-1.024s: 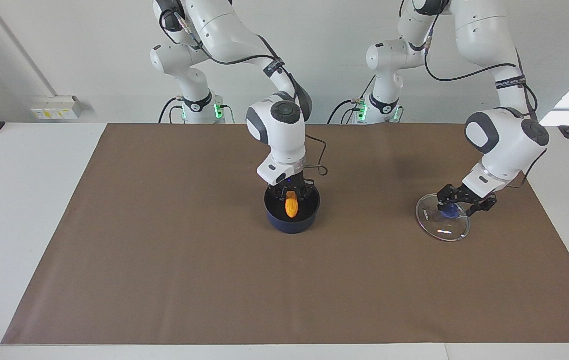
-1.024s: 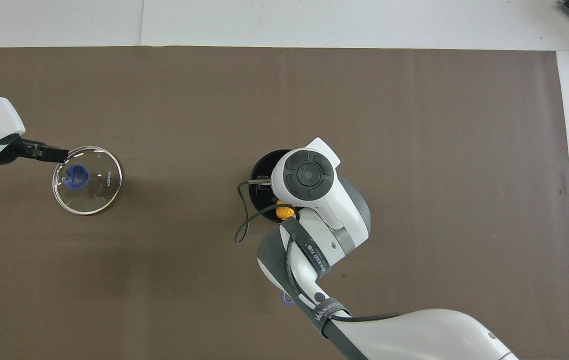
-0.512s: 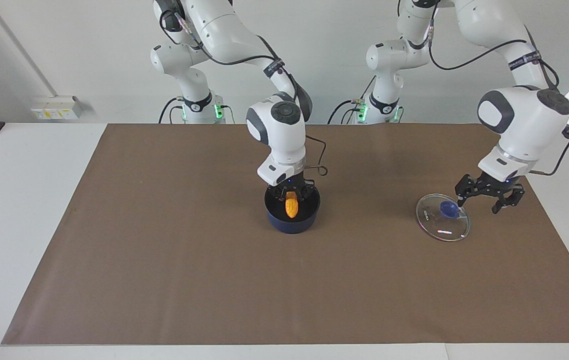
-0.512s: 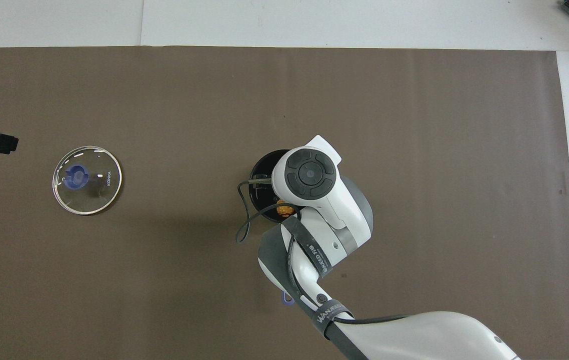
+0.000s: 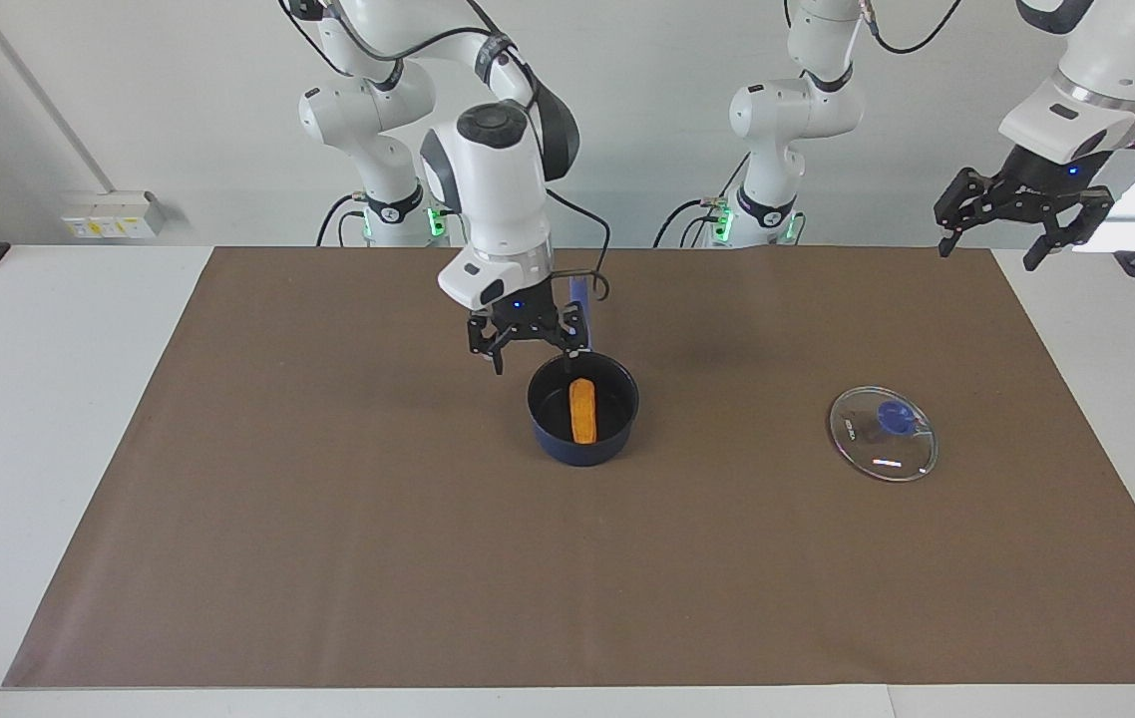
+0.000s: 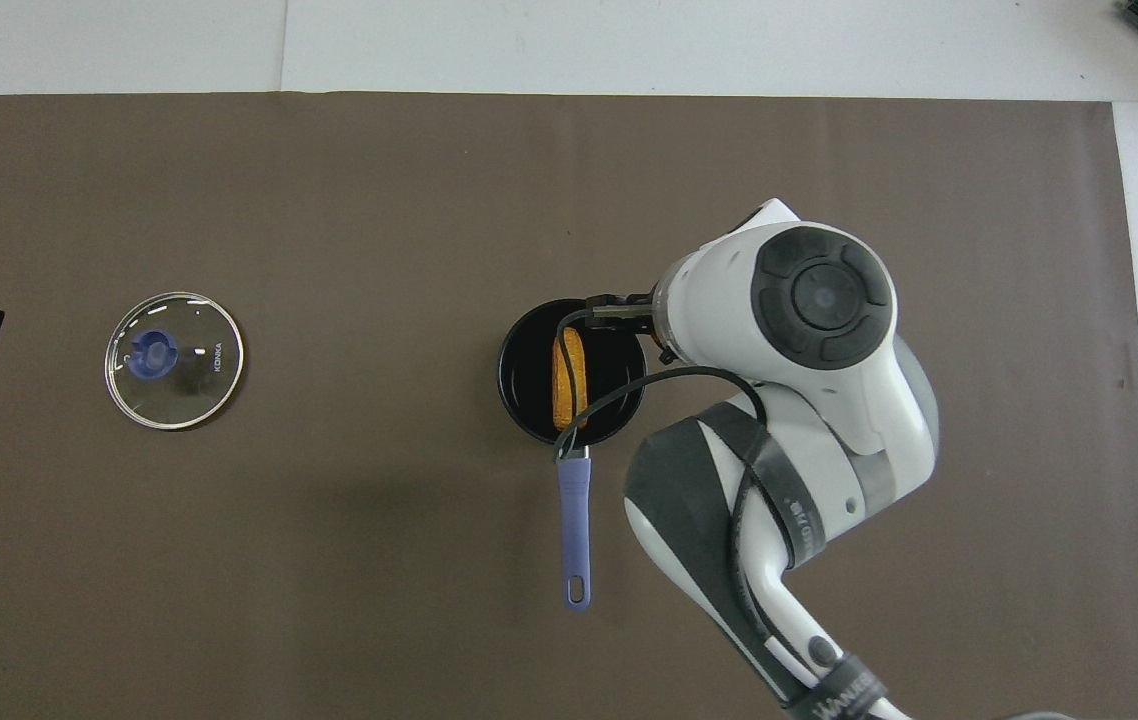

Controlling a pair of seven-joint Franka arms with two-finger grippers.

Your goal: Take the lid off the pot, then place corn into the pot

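While corn [image 5: 582, 410] lies in pot [image 5: 582, 439], right gripper [image 5: 526, 344] hangs spread, empty, above pot's rim; left gripper [image 5: 1018, 214] spread, empty, raised high; lid [image 5: 884, 435] flat on mat [image 5: 328, 548].

Corn [image 5: 582, 410] lies lengthwise inside the pot [image 5: 582, 439], mid-mat. Right gripper [image 5: 525, 346] hangs well above the pot's rim, off to its right side, fingers spread, holding nothing. Lid [image 5: 884, 435] rests flat on the brown mat [image 5: 328, 519] toward the left arm's end, blue knob up, well apart from the pot. Left gripper [image 5: 1022, 231] is raised high over the mat's edge, fingers spread, holding nothing.
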